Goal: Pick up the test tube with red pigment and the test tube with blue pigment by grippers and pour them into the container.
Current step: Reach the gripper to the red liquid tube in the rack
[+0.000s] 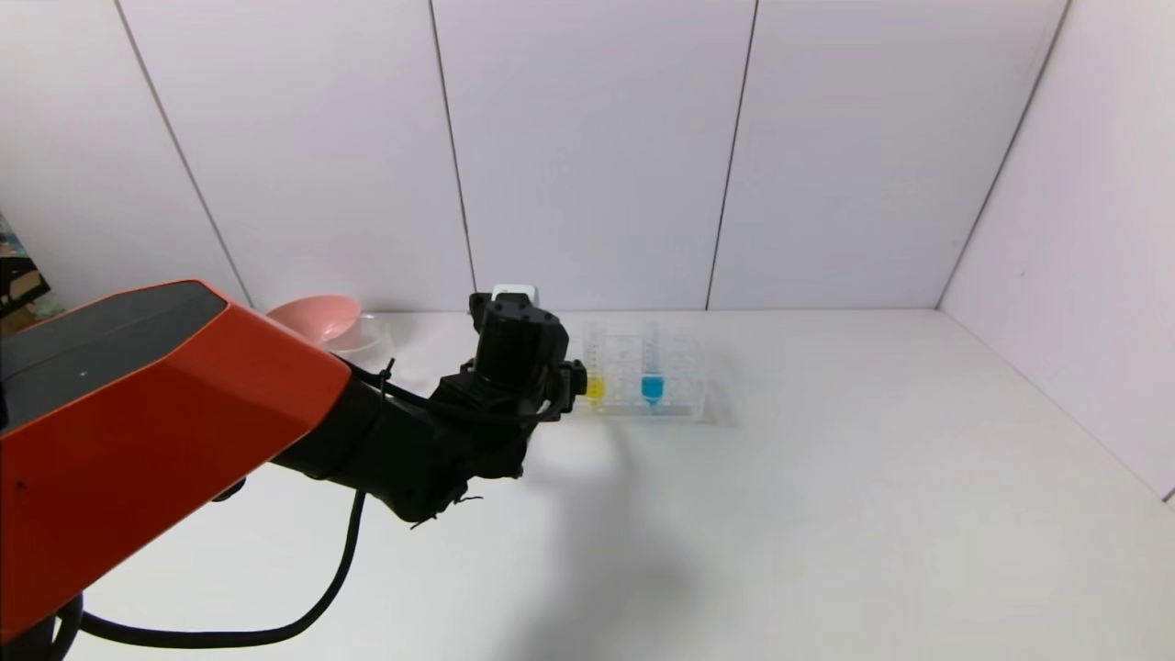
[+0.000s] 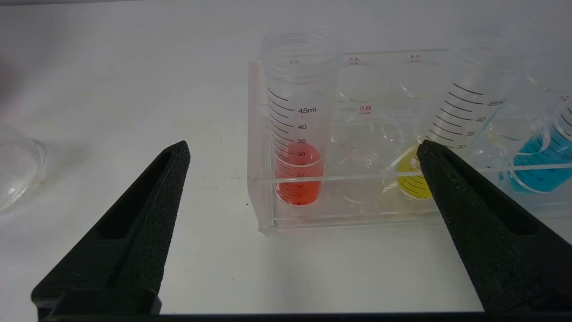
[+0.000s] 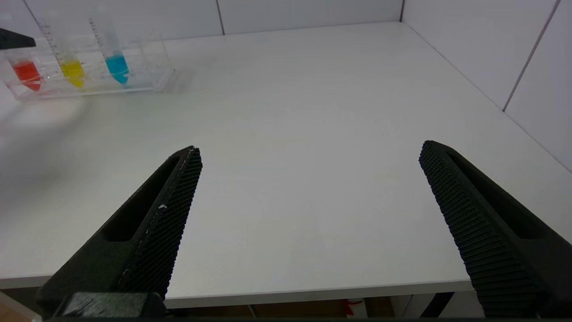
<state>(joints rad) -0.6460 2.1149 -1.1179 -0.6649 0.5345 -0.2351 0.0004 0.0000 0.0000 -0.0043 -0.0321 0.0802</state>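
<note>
The test tube with red pigment [image 2: 298,172] stands upright at the end of a clear rack [image 2: 268,214]; in the head view my left wrist [image 1: 519,353] hides it. The test tube with blue pigment [image 1: 652,387] stands in the same rack, and shows in the left wrist view [image 2: 538,167] and the right wrist view [image 3: 117,67]. My left gripper [image 2: 304,150] is open and empty, a short way in front of the rack, facing the red tube. A clear container [image 2: 18,172] is partly in view beside the rack. My right gripper [image 3: 310,150] is open and empty over the table's front edge.
A yellow-liquid tube [image 1: 595,387] stands between the red and blue ones. A pink bowl [image 1: 317,317] sits at the back left by the wall, with clear glassware [image 1: 367,335] against it. White walls close the table at the back and right.
</note>
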